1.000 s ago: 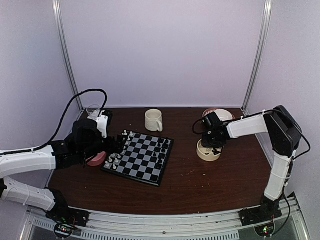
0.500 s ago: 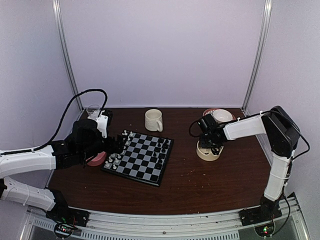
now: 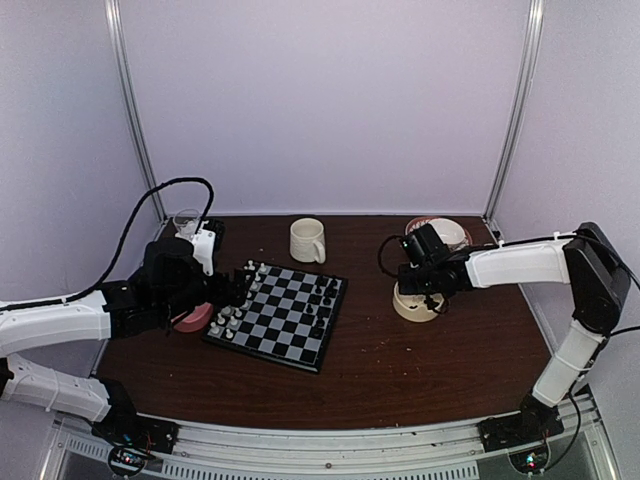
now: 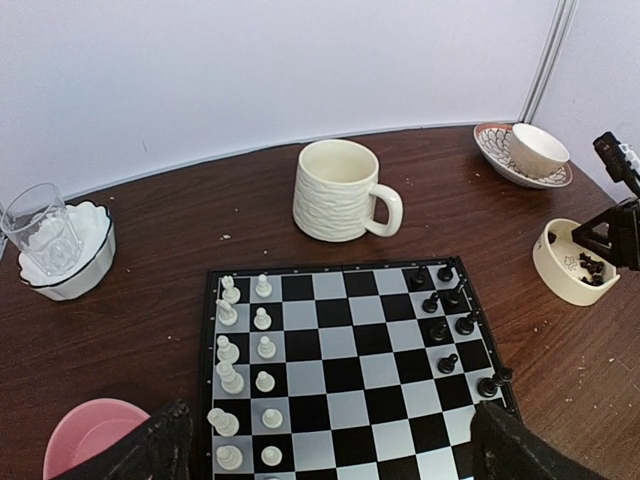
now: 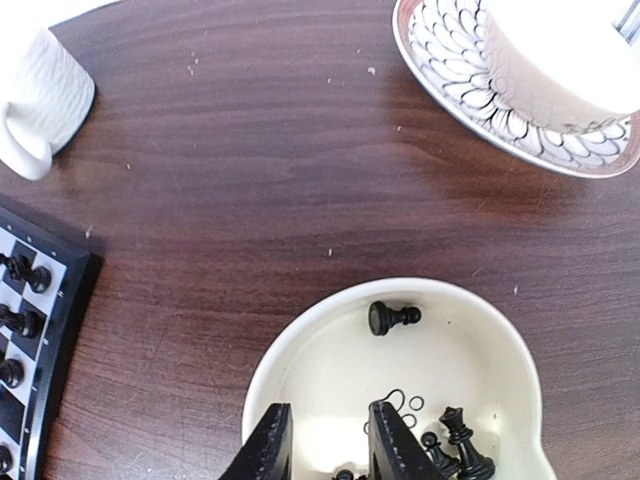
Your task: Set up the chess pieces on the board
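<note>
- Top external view: the board (image 3: pixel 280 318) sits mid-tabletop (image 3: pixel 400 380), with the cream bowl (image 3: pixel 412 312) at its 3 o'clock and the mug (image 3: pixel 307 240) at its 12 o'clock.
- White pieces (image 4: pixel 262 350) stand in two files along the board's 9 o'clock edge. Black pieces (image 4: pixel 447 325) cluster unevenly at its 3 o'clock edge, and more lie in the bowl.
- The left tool (image 4: pixel 330 425) hovers over the board, fingers wide apart, holding nothing.
- The right tool (image 5: pixel 330 440) hangs inside the bowl, fingers partly open. Something dark shows low between them, but I cannot tell whether it is clamped.
- The pieces look light, hard and smooth, so they would probably tip or slip easily. A pinch on the narrow stem under the head seems best.
- The lying pawn (image 5: pixel 393 317) likely needs a grip across its waist.
</note>
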